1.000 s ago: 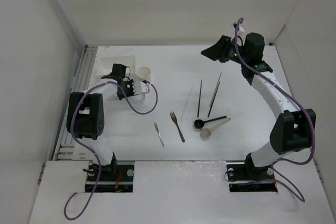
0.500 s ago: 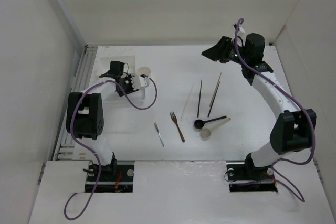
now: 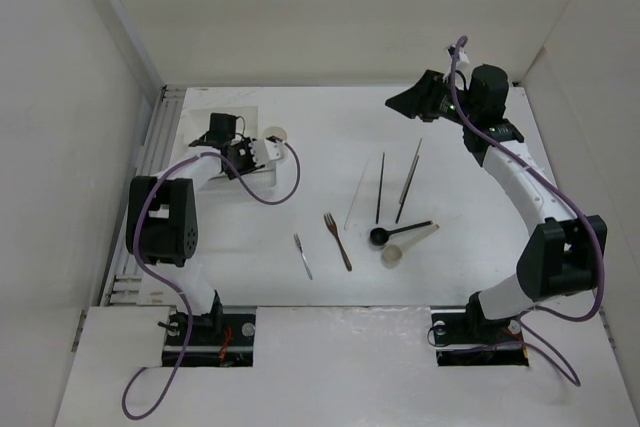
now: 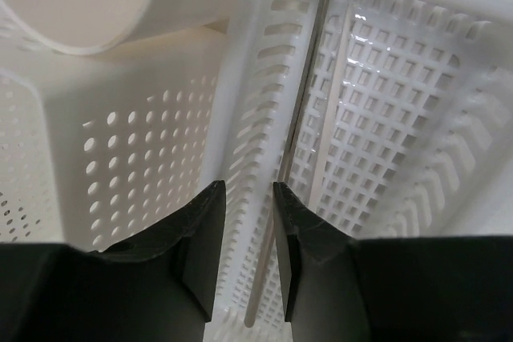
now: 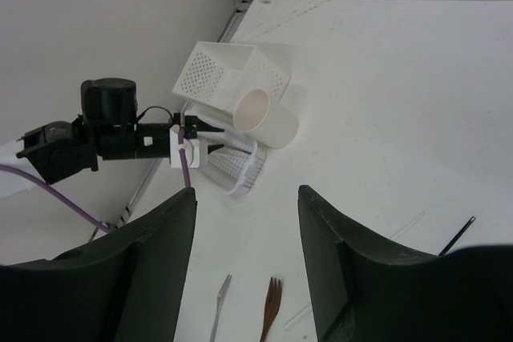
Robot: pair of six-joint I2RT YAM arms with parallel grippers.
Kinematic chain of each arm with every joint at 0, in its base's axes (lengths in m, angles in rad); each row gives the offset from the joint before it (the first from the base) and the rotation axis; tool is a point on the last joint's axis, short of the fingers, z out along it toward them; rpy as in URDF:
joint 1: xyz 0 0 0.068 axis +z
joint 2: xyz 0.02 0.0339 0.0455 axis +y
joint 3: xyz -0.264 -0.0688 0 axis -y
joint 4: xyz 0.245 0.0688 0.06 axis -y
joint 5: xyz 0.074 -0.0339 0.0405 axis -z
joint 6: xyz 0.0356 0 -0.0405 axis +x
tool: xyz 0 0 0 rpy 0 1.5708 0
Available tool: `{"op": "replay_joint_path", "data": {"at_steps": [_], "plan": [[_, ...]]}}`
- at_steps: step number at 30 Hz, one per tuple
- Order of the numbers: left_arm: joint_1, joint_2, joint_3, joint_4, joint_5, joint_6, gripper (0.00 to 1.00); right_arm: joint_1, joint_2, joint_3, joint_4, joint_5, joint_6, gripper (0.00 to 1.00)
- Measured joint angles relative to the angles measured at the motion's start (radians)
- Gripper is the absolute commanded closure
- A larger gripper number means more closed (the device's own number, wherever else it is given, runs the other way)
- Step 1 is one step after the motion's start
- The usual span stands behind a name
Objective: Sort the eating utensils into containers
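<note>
My left gripper hangs low over the slotted tray, jaws slightly open astride its side wall and clamping nothing. A metallic chopstick lies in the tray against that wall, its near end between my fingers. The round cup and the perforated box stand beside the tray. On the table lie a pale chopstick, a dark one, a metallic one, a black spoon, a beige spoon, a brown fork and a grey fork. My right gripper is raised at the back right, open and empty.
White walls enclose the table on the left, back and right. A ribbed rail runs along the left edge next to the containers. The left arm's purple cable loops over the table just right of the tray.
My left gripper has shifted a little toward the back, and now covers the lower part of the cup in the top view. The right arm has barely moved.
</note>
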Motion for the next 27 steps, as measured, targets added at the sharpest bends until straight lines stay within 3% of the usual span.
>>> {"op": "replay_joint_path", "data": {"at_steps": [8, 11, 18, 21, 23, 24, 25, 27], "plan": [[-0.009, -0.003, -0.023, 0.006, -0.026, -0.01, 0.74, -0.004, 0.0, -0.005, -0.012, 0.001, -0.008, 0.41], [-0.002, -0.007, 0.013, -0.028, -0.025, -0.058, 0.74, -0.019, 0.0, -0.002, -0.087, 0.047, -0.016, 0.41], [0.011, -0.134, 0.082, -0.026, -0.114, -0.263, 0.72, -0.074, 0.034, 0.046, -0.463, 0.375, -0.076, 0.41], [0.012, -0.182, 0.104, -0.014, -0.22, -0.412, 0.72, -0.07, 0.085, 0.047, -0.572, 0.471, -0.105, 0.49], [0.016, -0.198, 0.127, -0.007, -0.306, -0.527, 0.64, -0.054, 0.117, 0.042, -0.617, 0.53, -0.118, 0.58], [0.021, -0.2, 0.144, -0.005, -0.35, -0.592, 0.55, -0.04, 0.132, 0.04, -0.639, 0.556, -0.123, 0.6], [0.027, -0.2, 0.161, -0.005, -0.388, -0.655, 0.3, -0.023, 0.147, 0.037, -0.653, 0.575, -0.126, 0.63], [0.042, -0.2, 0.196, -0.018, -0.445, -0.773, 0.04, 0.011, 0.173, 0.027, -0.664, 0.6, -0.129, 0.65]]}}
